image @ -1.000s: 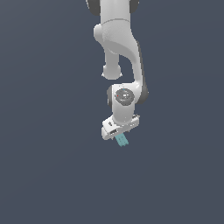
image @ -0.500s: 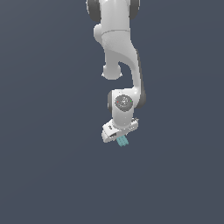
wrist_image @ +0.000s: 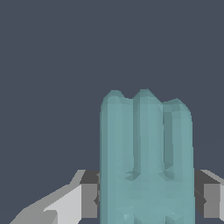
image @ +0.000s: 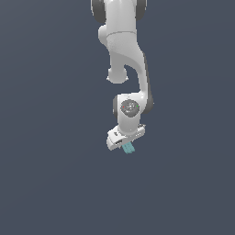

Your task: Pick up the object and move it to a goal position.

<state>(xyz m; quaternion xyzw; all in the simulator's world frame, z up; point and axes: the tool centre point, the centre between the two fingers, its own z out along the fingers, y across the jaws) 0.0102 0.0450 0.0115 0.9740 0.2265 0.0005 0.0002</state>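
Note:
The object is a small teal oblong block with lengthwise ridges (image: 128, 148). It sticks out below my white gripper (image: 125, 142) in the exterior view. In the wrist view the block (wrist_image: 146, 157) stands between my fingers (wrist_image: 87, 199), one on each side, pressed against it. The gripper is shut on the block, which still rests on the dark ground. Only the block's lower end shows in the exterior view; the rest is hidden by the hand.
The white arm (image: 124, 50) reaches down from the top of the exterior view. A plain dark grey surface (image: 46, 183) fills the rest of both views. No goal marker shows.
The arm has hardly changed and the gripper has sunk slightly lower in the exterior view. The block stays held.

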